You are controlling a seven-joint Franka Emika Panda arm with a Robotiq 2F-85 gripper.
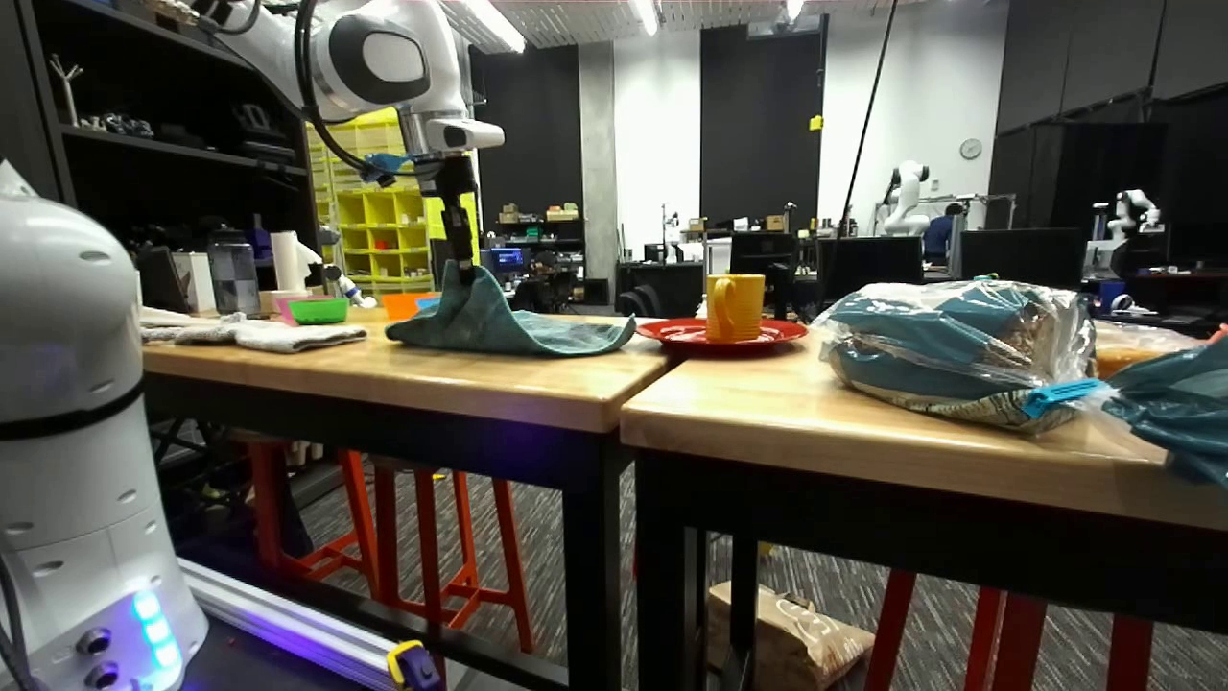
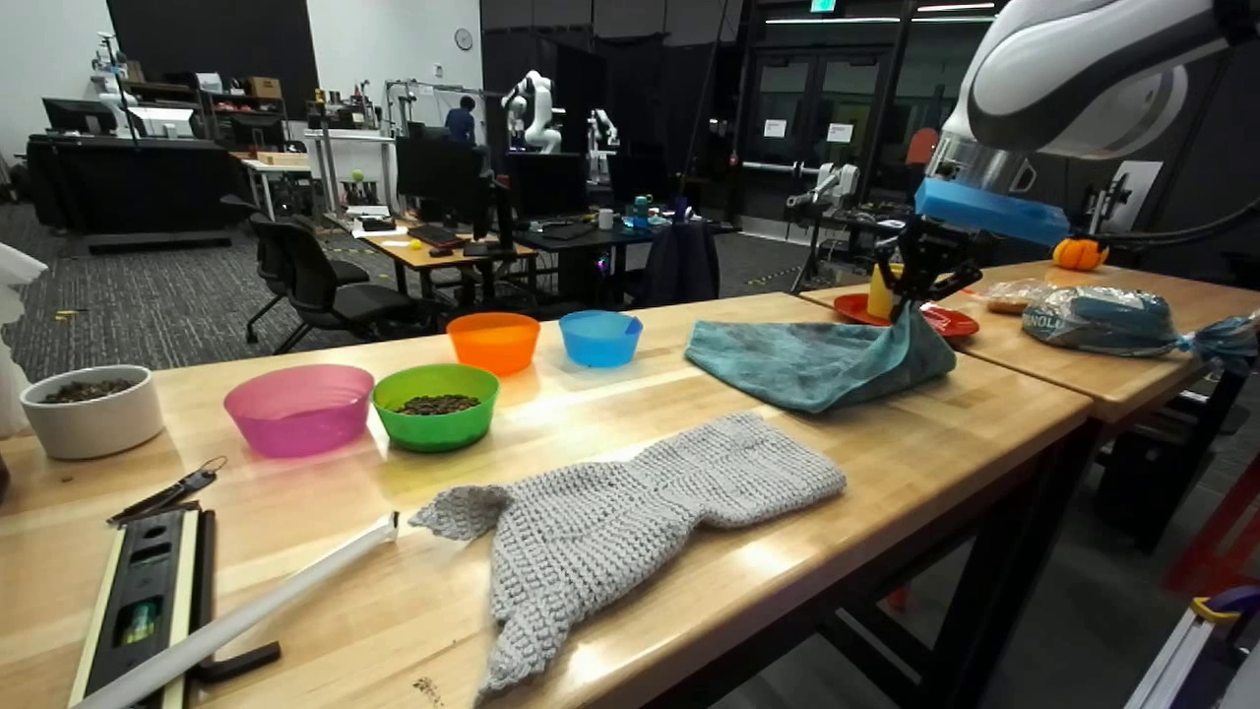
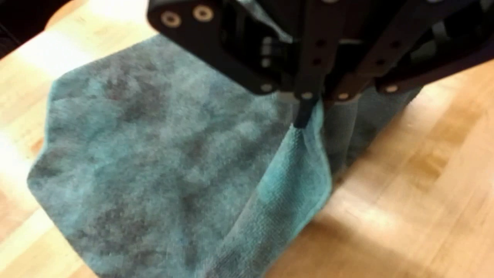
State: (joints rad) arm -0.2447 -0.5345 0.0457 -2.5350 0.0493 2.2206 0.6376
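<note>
1. Teal cloth (image 3: 154,154), mottled with grey, resting on the wooden table (image 2: 886,463), mostly spread out but raised at 1 edge.
2. Gripper (image 1: 465,272) clenched and pointing down, with that raised edge pinched between the fingertips (image 3: 303,116); probably grasped there for a secure bite on something thin and limp.
3. Tented into a peak under the fingertips in all 3 views, with a curled flap hanging beside; elsewhere lying low, presumably weighed down by nothing but itself.
4. Near the cloth, by the join with the 2nd table (image 1: 758,393): red plate (image 1: 672,331) bearing an upright yellow mug (image 1: 736,309), perhaps meant as a saucer. Contact between plate and cloth impossible to judge.
5. Farther along the 2nd table: bagged loaf (image 1: 959,355), apparently bread, with a blue clip (image 1: 1060,395) at the neck, likely for keeping the contents in.
6. Across the wooden table in an exterior view: grey knitted piece (image 2: 650,502), loosely laid near the cloth but not touching; then pink bowl (image 2: 295,425), green bowl (image 2: 433,431), orange bowl (image 2: 492,350) and blue bowl (image 2: 600,345), clustered together, perhaps as a set. Brown pellets (image 2: 438,405) in the green bowl, evidently contained by its wall.
</note>
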